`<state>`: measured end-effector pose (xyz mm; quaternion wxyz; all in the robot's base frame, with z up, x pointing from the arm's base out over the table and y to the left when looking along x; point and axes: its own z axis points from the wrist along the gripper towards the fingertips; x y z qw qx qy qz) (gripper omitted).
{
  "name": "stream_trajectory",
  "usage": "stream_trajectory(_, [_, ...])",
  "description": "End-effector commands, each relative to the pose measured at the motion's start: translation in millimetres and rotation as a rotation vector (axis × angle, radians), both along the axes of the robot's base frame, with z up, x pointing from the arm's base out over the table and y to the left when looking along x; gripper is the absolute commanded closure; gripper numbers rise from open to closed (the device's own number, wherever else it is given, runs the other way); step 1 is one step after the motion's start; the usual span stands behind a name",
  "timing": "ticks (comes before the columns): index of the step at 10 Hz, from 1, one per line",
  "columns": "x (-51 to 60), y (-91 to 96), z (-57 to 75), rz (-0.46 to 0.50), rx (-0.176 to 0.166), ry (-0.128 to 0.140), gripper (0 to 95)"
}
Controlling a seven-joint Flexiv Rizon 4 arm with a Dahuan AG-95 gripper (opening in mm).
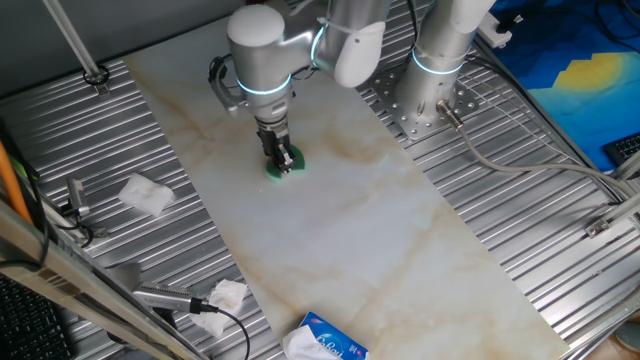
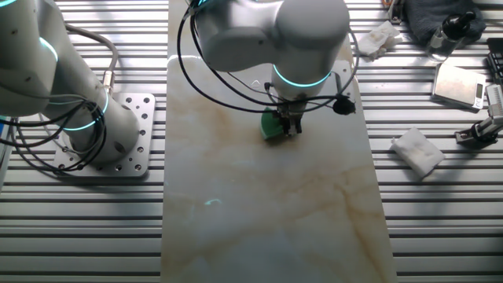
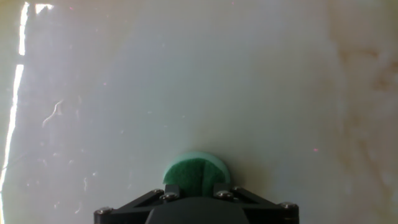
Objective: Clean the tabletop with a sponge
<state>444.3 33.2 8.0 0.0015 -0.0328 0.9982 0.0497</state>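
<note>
gripper pressing sponge, mid-tabletop, edges apparently distant

A robotics lab or test bench, not a home: the marble-look tabletop lies as a loose slab on a ribbed metal bench, and the arm's base is bolted to a drilled steel plate beside the slab's long edge. Loose cables trail over the ribs, clamps sit at the bench's edge, and a small scale lies near one corner
</note>
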Motion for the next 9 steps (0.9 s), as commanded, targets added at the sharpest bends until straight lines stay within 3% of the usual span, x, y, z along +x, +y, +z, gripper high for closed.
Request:
stream_trajectory(1, [-0.3, 4.4, -0.7, -0.006, 0.0, 0.001, 95.0])
stream_trajectory(6, [-4.0, 29.8, 0.9, -0.042, -0.008, 0.004, 95.0])
stream_trajectory(9, [-6.8, 55.7, -0.9, -0.078, -0.006, 0.004, 95.0])
